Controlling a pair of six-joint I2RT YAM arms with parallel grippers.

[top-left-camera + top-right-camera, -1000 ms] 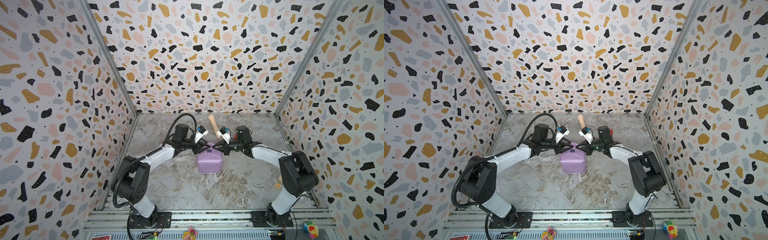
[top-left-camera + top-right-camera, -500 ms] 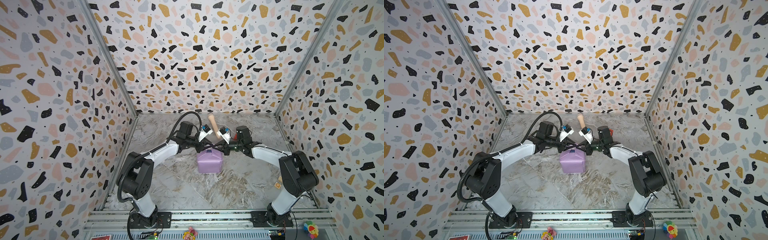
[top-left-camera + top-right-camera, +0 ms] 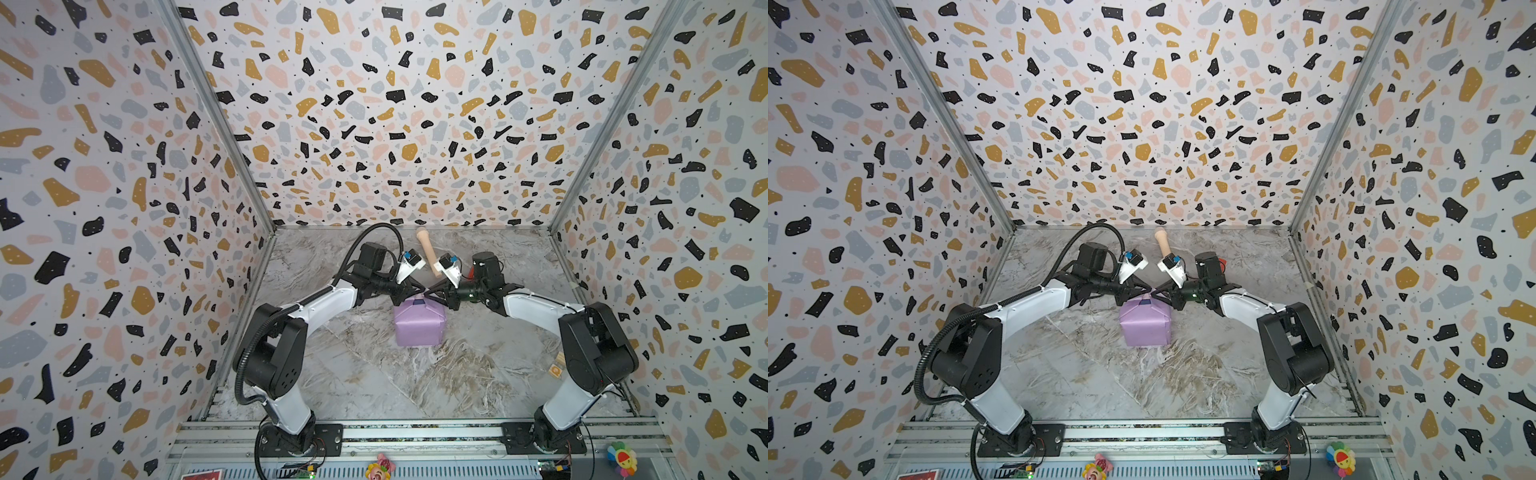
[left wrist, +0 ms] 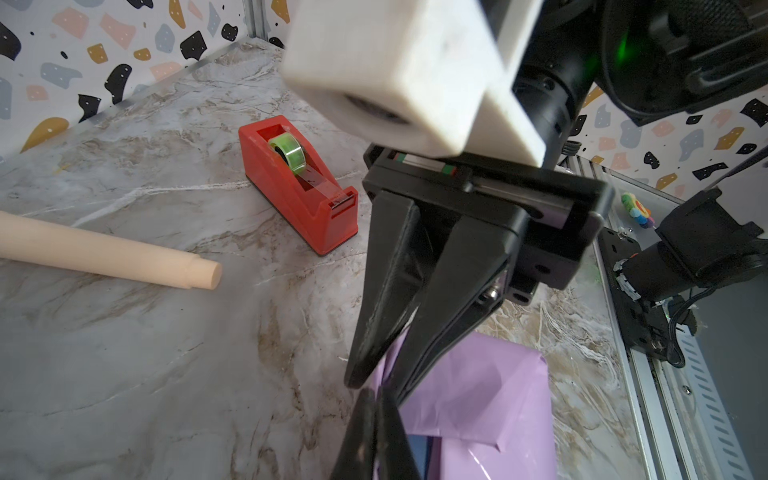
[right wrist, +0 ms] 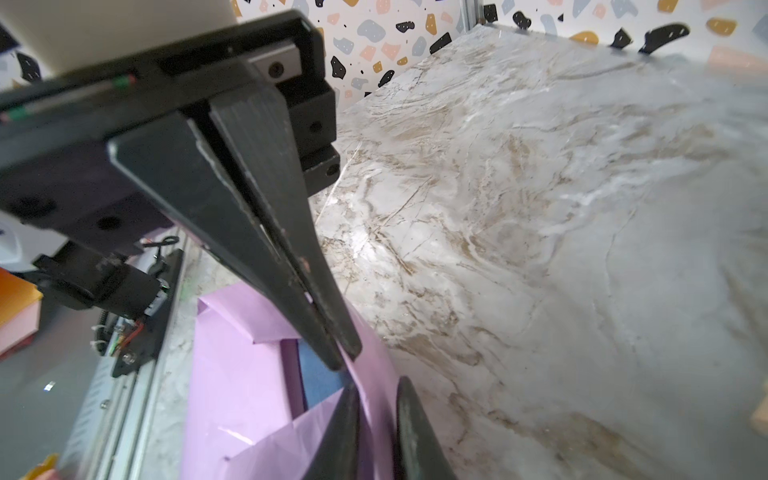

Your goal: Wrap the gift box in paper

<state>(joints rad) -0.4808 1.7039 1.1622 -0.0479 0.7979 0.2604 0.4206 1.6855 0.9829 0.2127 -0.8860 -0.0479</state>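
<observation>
I log: left gripper (image 5: 343, 359) clamped on the paper (image 3: 417, 326) flap above the gift box (image 5: 320, 374); right gripper (image 5: 378, 390) slightly parted around it.

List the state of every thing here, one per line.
gift box, mostly covered, blue patch bare
paper, folded round the box, one end flap raised
left gripper, shut on the raised flap
right gripper, open, flap between its fingers
tape dispenser, upright, roll loaded
beige rod, lying flat

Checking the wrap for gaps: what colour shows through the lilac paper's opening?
Blue: the squarish matte gift box under the lilac paper, clearest in the right wrist view.
</observation>
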